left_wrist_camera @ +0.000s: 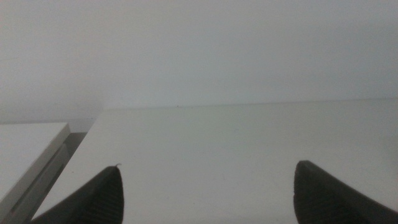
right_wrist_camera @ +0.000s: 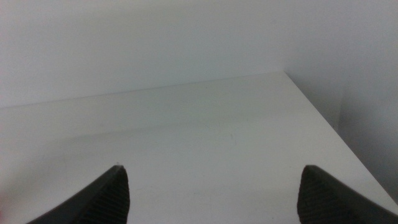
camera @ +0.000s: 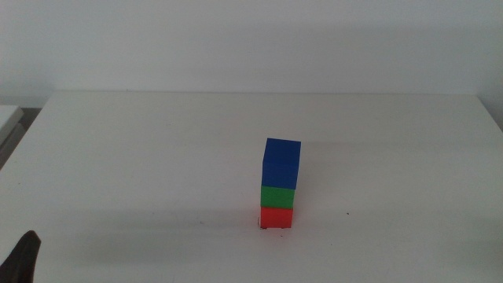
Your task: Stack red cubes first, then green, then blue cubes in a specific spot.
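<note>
red cube (camera: 277,217) | green cube (camera: 278,196) | deep-blue cube (camera: 281,162) | white table (camera: 141,157) | dark jaws

Left claw (camera: 23,255) edge-cropped, mostly unseen

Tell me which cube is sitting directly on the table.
The red cube. It is the bottom of the stack, with the green cube on it and the blue cube on top.

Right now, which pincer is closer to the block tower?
Probably left. The left pincer shows at the table's near-left corner, far from the tower. The right pincer is outside the middle view.
</note>
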Controlling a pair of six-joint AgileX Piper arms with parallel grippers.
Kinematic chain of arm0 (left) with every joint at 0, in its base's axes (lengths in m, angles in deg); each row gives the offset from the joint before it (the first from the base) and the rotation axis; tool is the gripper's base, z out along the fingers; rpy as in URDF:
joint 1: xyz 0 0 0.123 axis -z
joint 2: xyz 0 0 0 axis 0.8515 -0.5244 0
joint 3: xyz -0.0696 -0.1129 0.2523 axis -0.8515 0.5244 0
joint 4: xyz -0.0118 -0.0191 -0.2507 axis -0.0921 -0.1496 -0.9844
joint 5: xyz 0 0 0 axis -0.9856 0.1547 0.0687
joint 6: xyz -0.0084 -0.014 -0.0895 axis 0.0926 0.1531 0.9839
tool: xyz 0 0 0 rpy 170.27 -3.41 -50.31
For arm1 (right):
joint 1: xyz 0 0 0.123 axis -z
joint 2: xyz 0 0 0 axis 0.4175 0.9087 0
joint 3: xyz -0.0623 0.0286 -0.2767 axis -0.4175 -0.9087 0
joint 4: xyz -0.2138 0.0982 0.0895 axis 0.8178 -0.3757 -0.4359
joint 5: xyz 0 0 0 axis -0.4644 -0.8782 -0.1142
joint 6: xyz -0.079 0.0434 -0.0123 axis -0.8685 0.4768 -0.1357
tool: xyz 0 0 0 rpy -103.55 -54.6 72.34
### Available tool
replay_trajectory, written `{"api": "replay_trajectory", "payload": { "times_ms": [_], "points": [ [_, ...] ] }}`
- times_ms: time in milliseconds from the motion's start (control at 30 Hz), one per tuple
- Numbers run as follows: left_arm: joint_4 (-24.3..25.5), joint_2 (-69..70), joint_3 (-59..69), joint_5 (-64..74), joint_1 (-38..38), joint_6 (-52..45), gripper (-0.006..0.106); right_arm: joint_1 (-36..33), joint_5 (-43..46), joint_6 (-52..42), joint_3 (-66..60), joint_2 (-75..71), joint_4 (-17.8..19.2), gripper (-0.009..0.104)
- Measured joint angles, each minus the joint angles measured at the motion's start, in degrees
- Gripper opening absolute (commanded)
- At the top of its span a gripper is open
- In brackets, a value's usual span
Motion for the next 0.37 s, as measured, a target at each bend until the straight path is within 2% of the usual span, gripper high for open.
{"api": "replay_trajectory", "payload": {
  "times_ms": [367],
  "points": [
    [1.4, 0.0, 0.0, -0.4, 0.0, 0.0, 0.094, 0.0, 0.0, 0.0, 0.0, 0.0, 0.0, 0.093]
  ]
}}
